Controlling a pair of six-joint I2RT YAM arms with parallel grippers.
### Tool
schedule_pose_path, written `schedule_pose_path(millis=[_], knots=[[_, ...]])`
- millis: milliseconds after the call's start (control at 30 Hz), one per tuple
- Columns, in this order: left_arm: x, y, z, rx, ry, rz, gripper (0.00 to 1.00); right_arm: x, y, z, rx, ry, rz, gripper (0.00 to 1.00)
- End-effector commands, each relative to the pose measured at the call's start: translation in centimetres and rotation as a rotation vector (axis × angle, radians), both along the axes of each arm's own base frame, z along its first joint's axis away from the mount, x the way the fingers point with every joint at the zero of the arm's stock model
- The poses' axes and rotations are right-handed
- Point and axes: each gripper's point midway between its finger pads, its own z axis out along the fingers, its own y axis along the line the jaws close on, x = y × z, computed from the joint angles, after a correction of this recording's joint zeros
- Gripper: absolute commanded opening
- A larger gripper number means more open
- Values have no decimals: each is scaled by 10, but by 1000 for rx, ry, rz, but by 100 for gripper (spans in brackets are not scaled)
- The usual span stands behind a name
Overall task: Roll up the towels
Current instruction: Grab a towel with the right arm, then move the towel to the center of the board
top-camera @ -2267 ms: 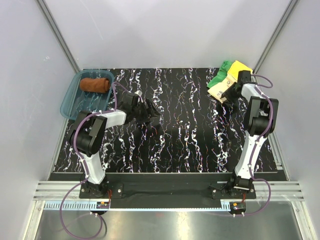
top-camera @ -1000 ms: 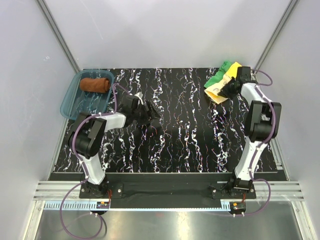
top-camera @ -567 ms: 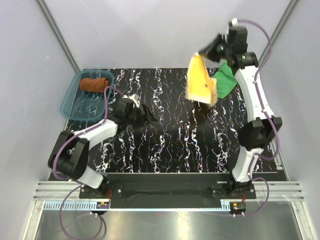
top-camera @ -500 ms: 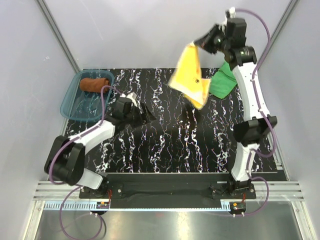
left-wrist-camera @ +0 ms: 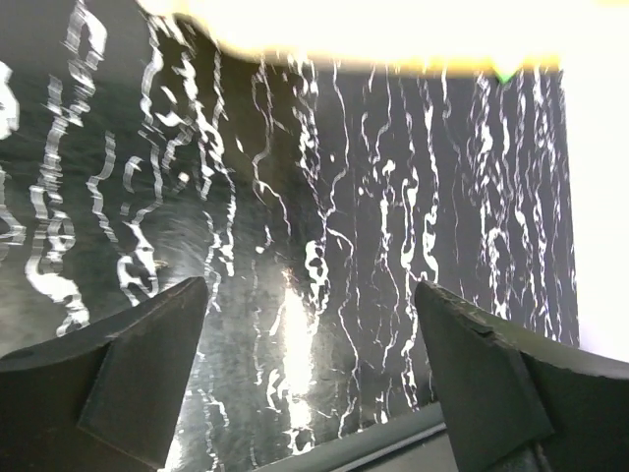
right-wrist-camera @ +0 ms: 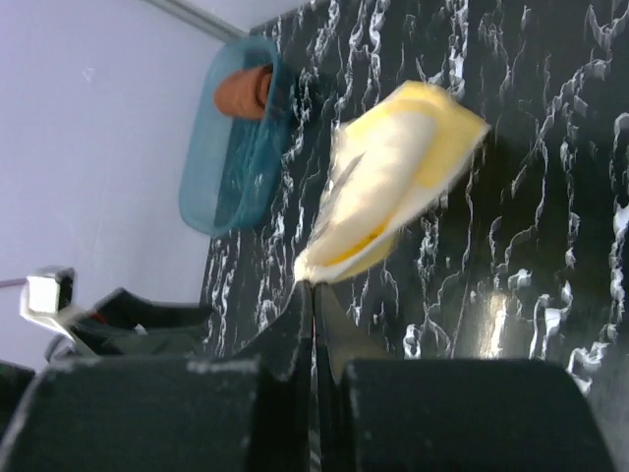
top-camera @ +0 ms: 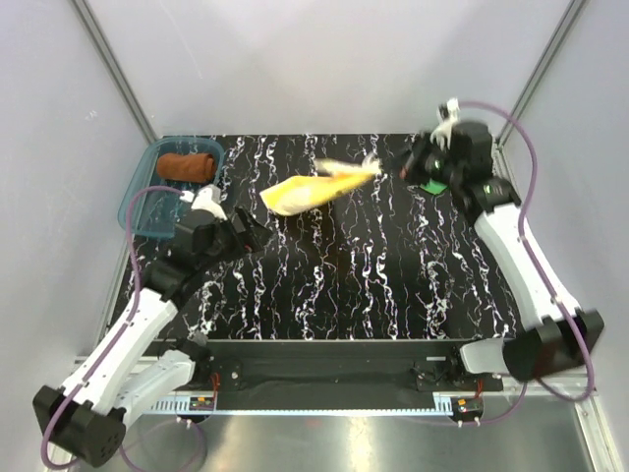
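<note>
Brown towel (top-camera: pixel 187 165) rolled in tray (top-camera: pixel 134 203); green towel (top-camera: pixel 431 185) waits, far-right corner. Right gripper (right-wrist-camera: pixel 313 288) jaws clamp unrolled yellow towel (top-camera: pixel 305 192); left gripper (left-wrist-camera: pixel 313 295) jaws open.

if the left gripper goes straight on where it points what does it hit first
Probably the yellow towel, dangling from the right gripper ahead of the open left gripper; depth is unclear, it may pass underneath onto the table.

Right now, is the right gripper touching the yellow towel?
Touching. In the right wrist view the right gripper, shut, pinches the lower corner of the yellow towel, which hangs from it.
</note>
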Motion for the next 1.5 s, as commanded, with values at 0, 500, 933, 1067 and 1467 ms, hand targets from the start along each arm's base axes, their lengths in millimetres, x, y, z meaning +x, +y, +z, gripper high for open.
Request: schedule_pose_path(millis=[0, 500, 933, 1067, 1467], knots=[[-10, 15, -17, 64, 12, 21, 96, -43, -4, -35, 47, -17, 20, 0], [52, -59, -80, -51, 97, -139, 95, -196, -23, -234, -69, 540, -2, 0], [230, -124, -89, 200, 82, -242, 98, -262, -43, -275, -100, 788, -47, 21], [257, -121, -129, 318, 168, -223, 99, -263, -45, -252, -72, 739, -65, 62], [244, -89, -171, 329, 272, -182, 87, -158, -29, -197, -175, 506, -86, 66]])
